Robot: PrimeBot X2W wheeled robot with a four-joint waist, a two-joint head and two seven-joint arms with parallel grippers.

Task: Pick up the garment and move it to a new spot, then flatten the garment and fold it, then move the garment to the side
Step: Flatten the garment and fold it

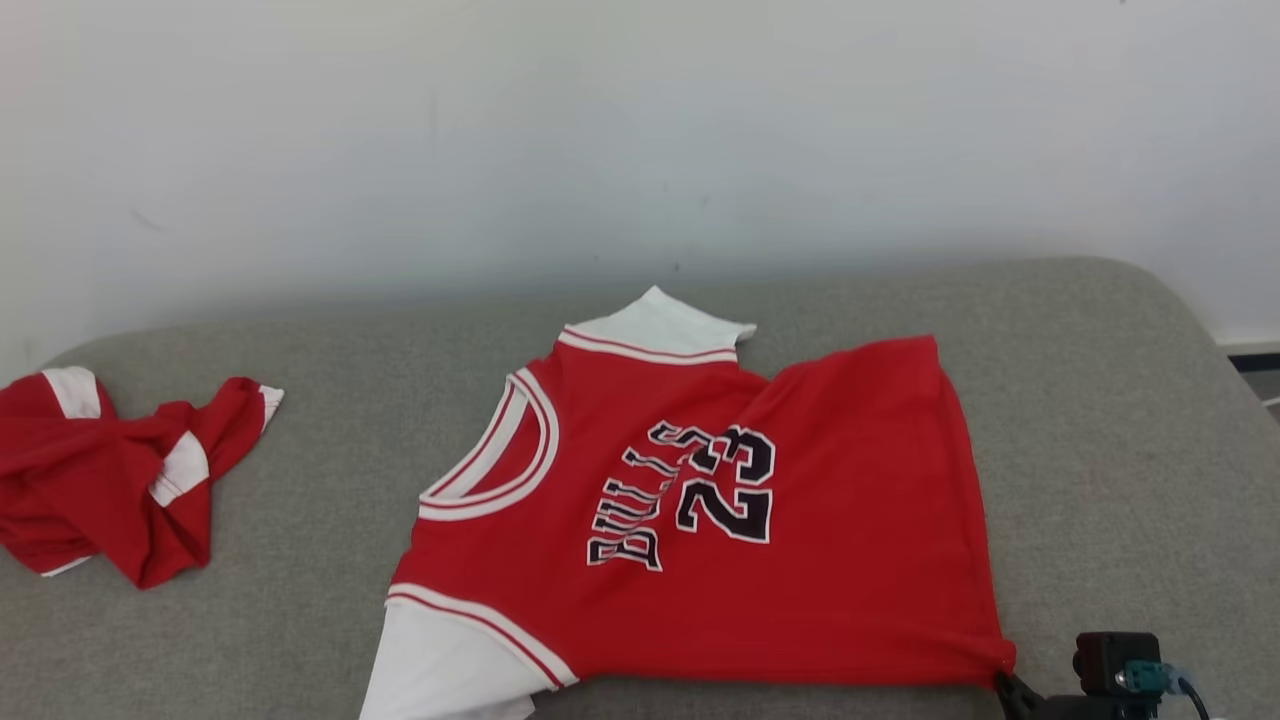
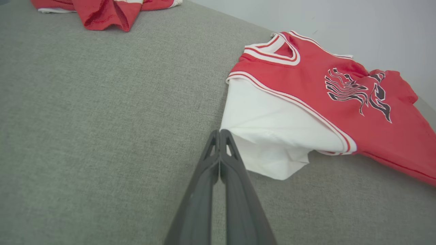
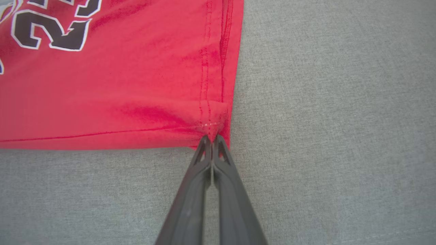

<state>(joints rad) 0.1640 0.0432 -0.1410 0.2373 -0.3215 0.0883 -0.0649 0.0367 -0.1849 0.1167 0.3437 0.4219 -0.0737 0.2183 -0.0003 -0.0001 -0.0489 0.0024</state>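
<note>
The garment [image 1: 700, 520] is a red jersey with white sleeves and black "BULLS 23" print, lying spread out and wrinkled on the grey padded surface [image 1: 1100, 420]. In the left wrist view my left gripper [image 2: 219, 132] is shut, its tips pinching the corner of the white sleeve [image 2: 272, 132], which stands slightly lifted. My right gripper [image 3: 212, 137] is shut on the garment's [image 3: 119, 85] red hem corner, where the cloth bunches. In the head view that gripper [image 1: 1003, 680] shows at the lower right, at the hem corner.
A second red and white piece of clothing [image 1: 110, 470] lies crumpled at the far left of the surface, and it shows again [image 2: 109, 10] at the top of the left wrist view. A white wall [image 1: 640, 130] rises right behind. The surface's rounded right edge [image 1: 1215, 330] drops off.
</note>
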